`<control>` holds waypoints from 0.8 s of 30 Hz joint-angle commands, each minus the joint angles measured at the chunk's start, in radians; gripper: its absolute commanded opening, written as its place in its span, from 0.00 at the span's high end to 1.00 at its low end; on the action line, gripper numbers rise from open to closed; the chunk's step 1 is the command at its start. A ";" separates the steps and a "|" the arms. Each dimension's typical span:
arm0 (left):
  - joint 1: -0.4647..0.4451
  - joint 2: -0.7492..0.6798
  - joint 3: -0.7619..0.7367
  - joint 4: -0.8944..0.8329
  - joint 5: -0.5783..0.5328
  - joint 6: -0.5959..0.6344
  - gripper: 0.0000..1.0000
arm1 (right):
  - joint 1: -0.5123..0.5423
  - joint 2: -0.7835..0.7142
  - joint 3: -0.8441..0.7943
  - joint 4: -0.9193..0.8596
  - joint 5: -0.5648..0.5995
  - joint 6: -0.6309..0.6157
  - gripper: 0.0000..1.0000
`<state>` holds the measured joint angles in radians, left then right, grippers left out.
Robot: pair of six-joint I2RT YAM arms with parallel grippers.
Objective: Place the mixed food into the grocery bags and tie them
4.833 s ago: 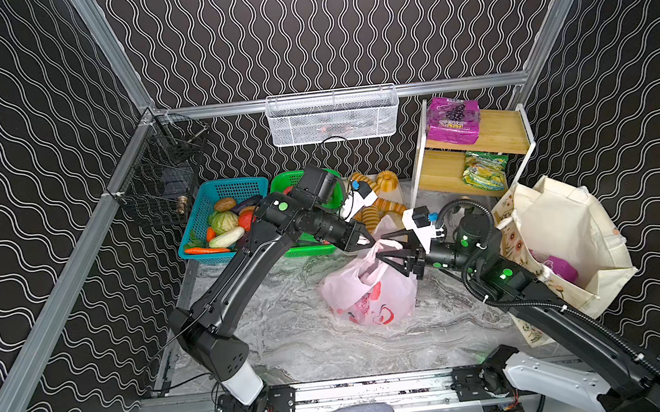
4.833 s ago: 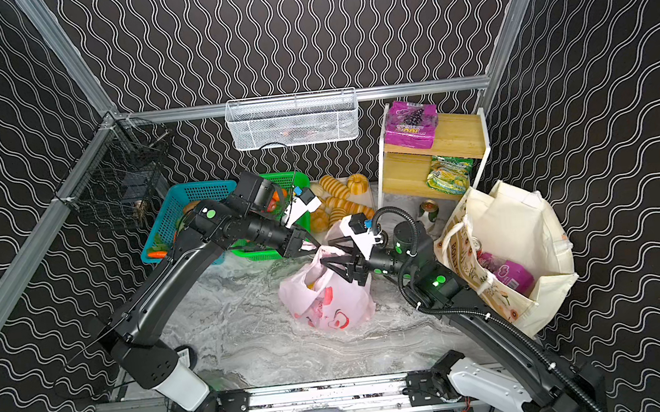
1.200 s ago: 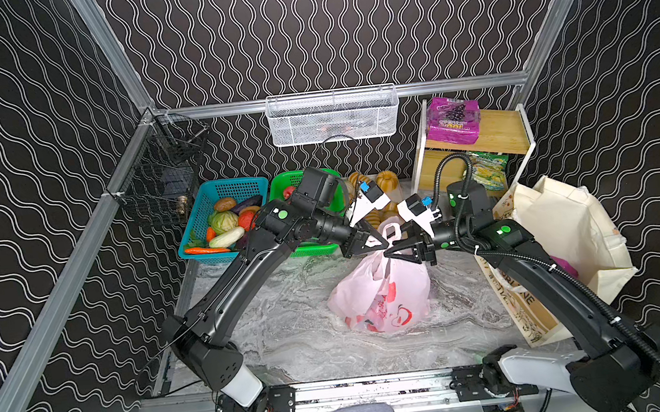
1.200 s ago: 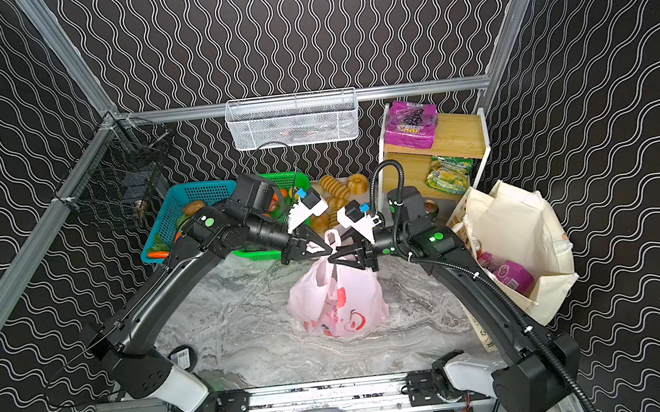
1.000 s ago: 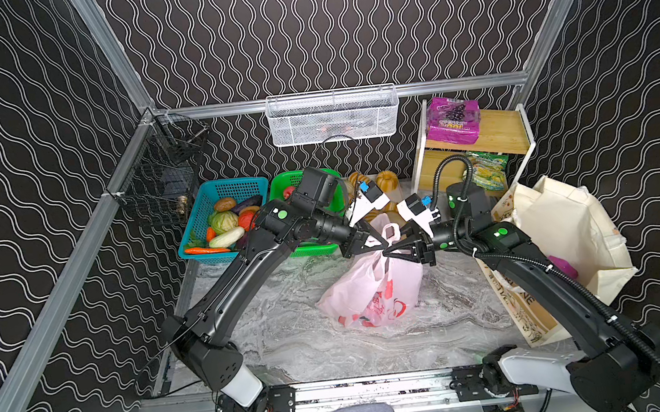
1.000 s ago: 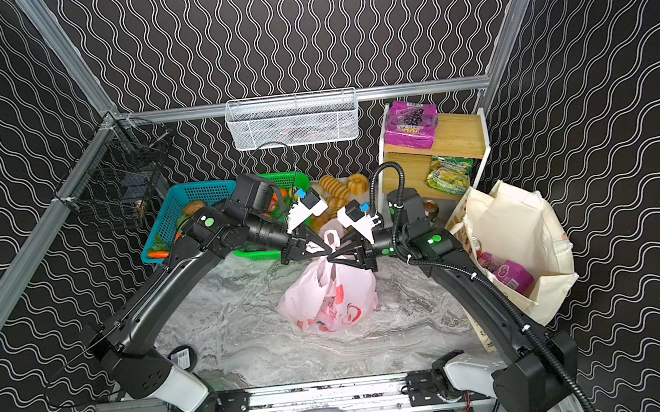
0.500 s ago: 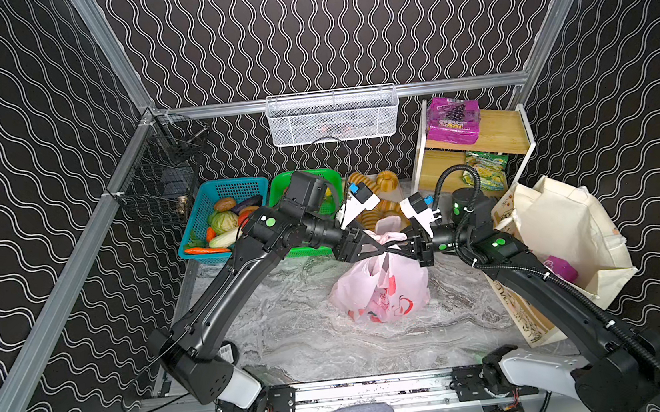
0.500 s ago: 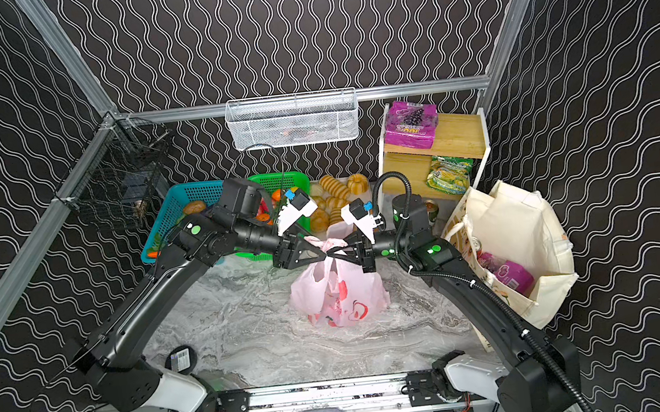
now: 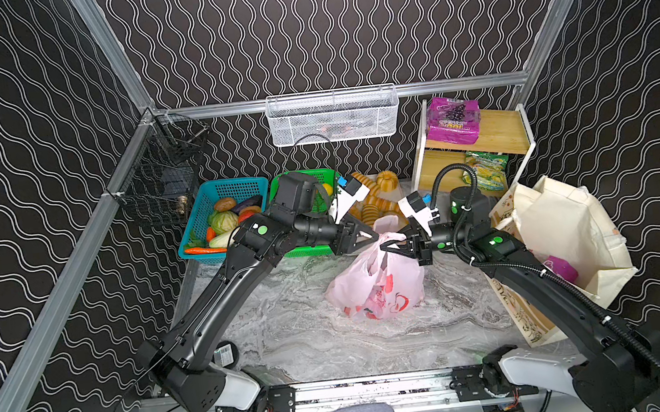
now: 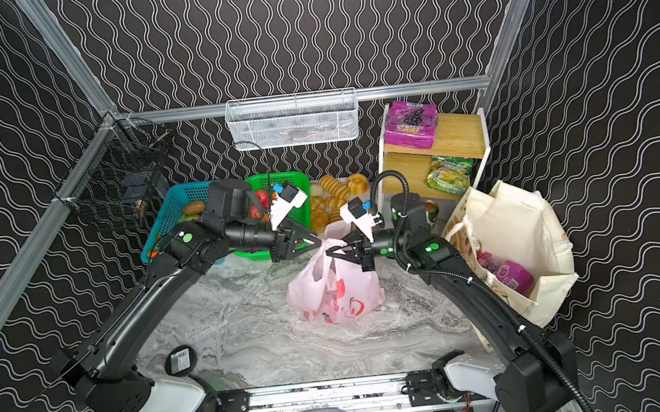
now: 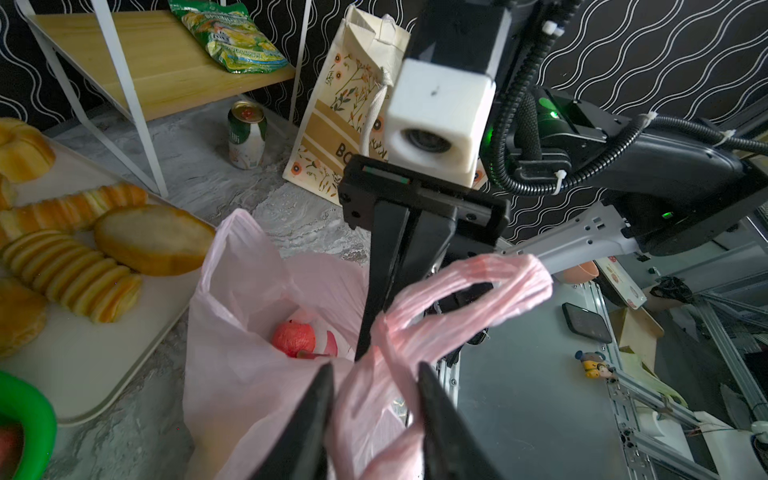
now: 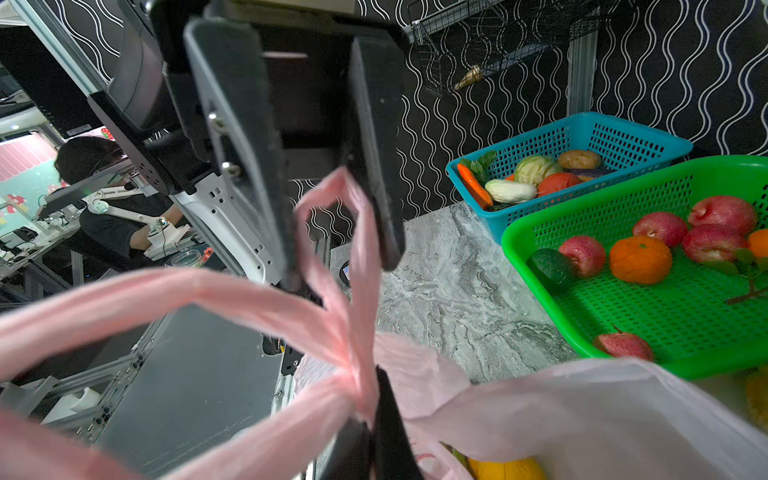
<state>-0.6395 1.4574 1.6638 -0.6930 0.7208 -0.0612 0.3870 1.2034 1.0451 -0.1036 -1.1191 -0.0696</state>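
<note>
The pink plastic grocery bag point(image 9: 375, 290) point(image 10: 335, 294) stands mid-table, its mouth partly open. A red toy fruit point(image 11: 294, 337) and something yellow point(image 12: 507, 469) lie inside it. My right gripper point(image 12: 370, 415) point(image 9: 387, 247) is shut on one twisted handle. My left gripper point(image 11: 376, 374) point(image 9: 373, 236) faces it, jaws apart, with the other handle loop point(image 12: 332, 208) lying unsqueezed between its fingers. The cream tote point(image 9: 564, 224) stands at the right with a purple packet point(image 9: 560, 268) inside. Another purple packet point(image 9: 453, 123) lies on top of the shelf.
Behind the bag are a green basket point(image 9: 308, 251) of fruit, a blue basket point(image 9: 226, 193) of vegetables and a white tray point(image 11: 83, 374) of bread loaves. A wooden shelf point(image 9: 504, 130) holds a green snack bag point(image 9: 485, 170). A can point(image 11: 247, 135) and a flowered paper bag point(image 11: 332, 124) stand beside the shelf.
The pink bag leaned left a second ago and now stands upright. My left jaws opened and then narrowed round a handle loop. The right gripper closed on its handle.
</note>
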 commanded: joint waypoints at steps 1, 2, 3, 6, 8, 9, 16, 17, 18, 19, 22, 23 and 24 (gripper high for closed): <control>0.002 0.004 -0.008 0.050 -0.034 -0.042 0.95 | 0.001 0.001 0.004 0.006 -0.006 -0.007 1.00; 0.003 -0.008 -0.039 0.082 -0.038 -0.066 1.00 | 0.001 0.002 -0.002 0.014 0.007 0.005 1.00; 0.003 -0.019 -0.067 0.113 -0.042 -0.086 1.00 | 0.001 0.006 -0.006 0.025 0.025 0.021 1.00; 0.002 -0.050 -0.144 0.161 -0.099 -0.141 1.00 | -0.003 0.014 -0.021 0.050 0.064 0.070 1.00; 0.003 -0.058 -0.176 0.162 -0.142 -0.160 1.00 | -0.005 0.017 -0.035 0.080 0.064 0.108 1.00; 0.003 -0.061 -0.193 0.162 -0.159 -0.169 1.00 | -0.007 0.015 -0.040 0.106 0.076 0.137 1.00; 0.003 -0.067 -0.277 0.216 -0.181 -0.243 1.00 | -0.019 0.008 -0.126 0.194 0.066 0.210 0.90; 0.003 -0.066 -0.283 0.227 -0.180 -0.257 1.00 | -0.019 0.007 -0.127 0.191 0.061 0.209 0.88; 0.003 -0.063 -0.293 0.244 -0.172 -0.271 1.00 | -0.018 0.008 -0.127 0.187 0.056 0.207 0.84; 0.003 -0.060 -0.299 0.259 -0.160 -0.283 1.00 | -0.017 0.008 -0.128 0.186 0.051 0.206 0.77; 0.003 -0.052 -0.303 0.268 -0.153 -0.299 1.00 | -0.018 0.010 -0.128 0.168 0.042 0.195 0.72; 0.002 -0.054 -0.306 0.274 -0.148 -0.302 1.00 | -0.019 0.012 -0.125 0.157 0.046 0.191 0.71; 0.003 -0.055 -0.309 0.282 -0.139 -0.303 1.00 | -0.018 0.013 -0.122 0.149 0.051 0.187 0.71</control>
<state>-0.6369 1.4033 1.3586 -0.4637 0.5602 -0.3393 0.3668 1.2156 0.9188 0.0395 -1.0569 0.1226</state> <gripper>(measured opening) 0.048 0.285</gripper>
